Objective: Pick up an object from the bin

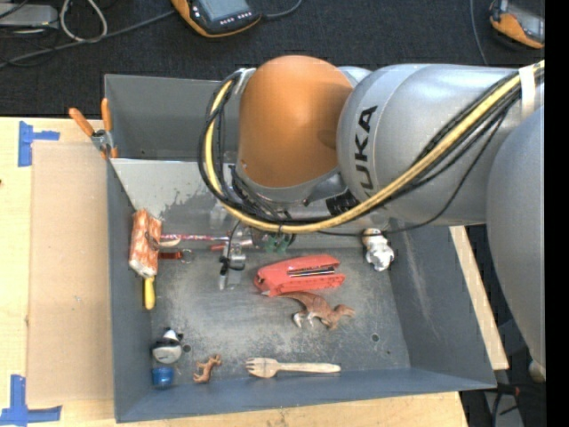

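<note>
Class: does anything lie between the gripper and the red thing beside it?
Nothing visible does. The gripper hangs just to the view's left of the red thing, with bare bin floor between them. The toy dinosaur lies off that line.

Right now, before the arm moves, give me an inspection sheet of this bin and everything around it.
Surface: grey bin floor, scuffed and dusty, things scattered singly.
Job's things: red stapler mid-bin, just right of the gripper.
Clutter: toy dinosaur and wooden fork towards the front; small brown figure and blue cap front left; yellow-handled brush by the left wall; striped stick; white piece on the right.
Gripper: gripper low over the floor, just left of the stapler.
Cables: yellow and black cables loop round the wrist.
Surroundings: handheld controller and loose cords on the dark mat beyond the bin.
</note>
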Motion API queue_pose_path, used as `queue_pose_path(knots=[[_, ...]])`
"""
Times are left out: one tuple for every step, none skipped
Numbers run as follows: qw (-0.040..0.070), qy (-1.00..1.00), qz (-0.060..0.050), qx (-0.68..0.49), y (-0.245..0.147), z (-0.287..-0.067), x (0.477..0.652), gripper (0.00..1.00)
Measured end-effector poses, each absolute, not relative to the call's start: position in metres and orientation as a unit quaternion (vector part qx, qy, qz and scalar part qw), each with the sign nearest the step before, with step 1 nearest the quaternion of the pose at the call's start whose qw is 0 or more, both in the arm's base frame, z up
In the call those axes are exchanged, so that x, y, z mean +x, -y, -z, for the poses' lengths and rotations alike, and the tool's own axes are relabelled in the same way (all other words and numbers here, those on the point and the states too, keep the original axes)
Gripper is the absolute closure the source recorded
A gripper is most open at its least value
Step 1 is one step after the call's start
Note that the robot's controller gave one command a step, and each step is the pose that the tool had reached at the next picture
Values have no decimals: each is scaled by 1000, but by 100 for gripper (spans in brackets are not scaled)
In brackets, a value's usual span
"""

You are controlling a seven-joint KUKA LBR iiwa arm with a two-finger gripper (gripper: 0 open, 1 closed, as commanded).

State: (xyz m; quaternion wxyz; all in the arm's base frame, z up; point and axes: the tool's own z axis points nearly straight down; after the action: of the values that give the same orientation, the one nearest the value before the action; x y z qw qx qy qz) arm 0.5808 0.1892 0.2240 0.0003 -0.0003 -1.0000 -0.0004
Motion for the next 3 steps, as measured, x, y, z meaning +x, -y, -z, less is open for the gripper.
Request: queue_pose_path(knots=[[0, 998, 1, 57, -140, -201, 611, 0], [0, 1000, 2, 4, -126, -166, 604, 0], [1, 1000, 1, 28, -77, -180, 593, 0]])
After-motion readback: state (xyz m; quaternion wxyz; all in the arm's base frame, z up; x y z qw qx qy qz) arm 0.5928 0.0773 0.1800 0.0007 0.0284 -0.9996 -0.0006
